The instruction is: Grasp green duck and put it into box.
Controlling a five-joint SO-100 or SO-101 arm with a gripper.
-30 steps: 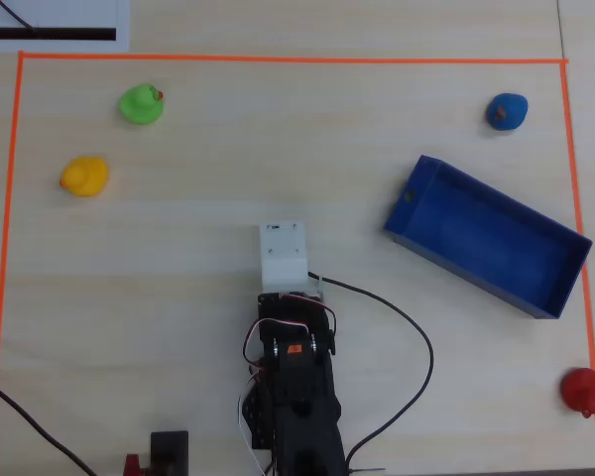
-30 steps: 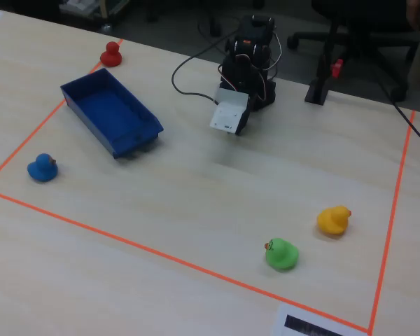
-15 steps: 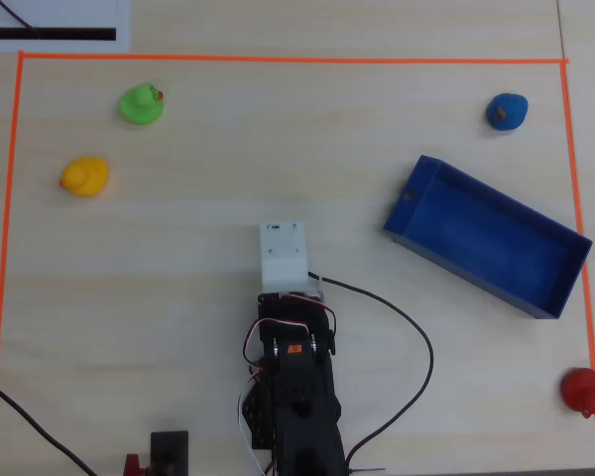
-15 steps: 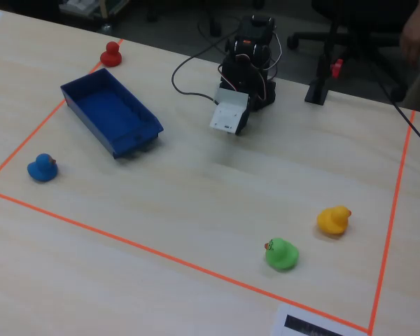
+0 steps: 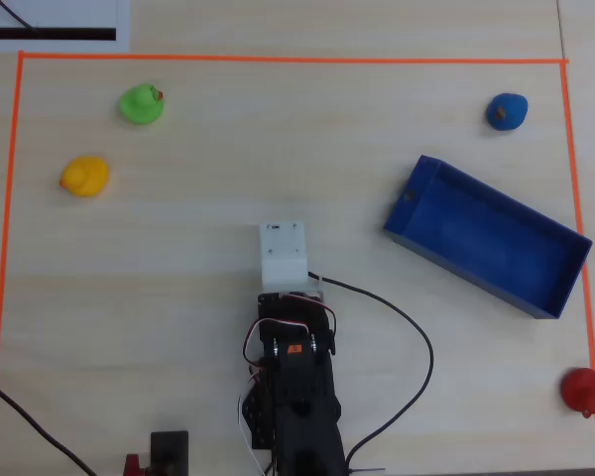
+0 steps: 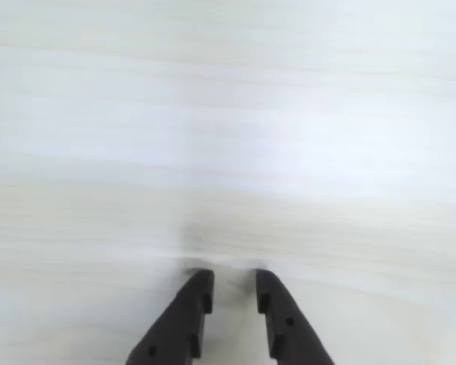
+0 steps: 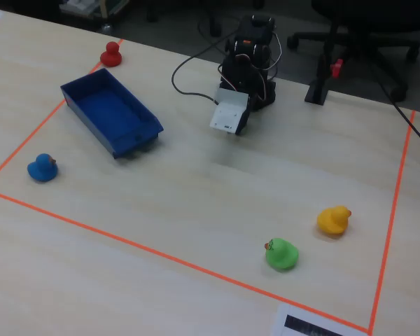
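hand (image 6: 233,283) hanging nearly closed, slim gap, gripping nothing | green duck (image 5: 140,104) sitting far up-left of hand in overhead view, just above yellow duck (image 5: 84,176) | box (image 5: 485,236) lying right, opposite side, angled on worktop (image 5: 208,198)

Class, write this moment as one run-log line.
stage: pre-reach | gripper: slightly open, empty, over bare table | green duck: untouched, beside yellow duck | box: empty

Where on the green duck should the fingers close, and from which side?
Across the round body of the green duck, below the head, coming down from above. It sits upright and clear of the yellow duck, so both flanks look free; the beak end probably gives poorer purchase.
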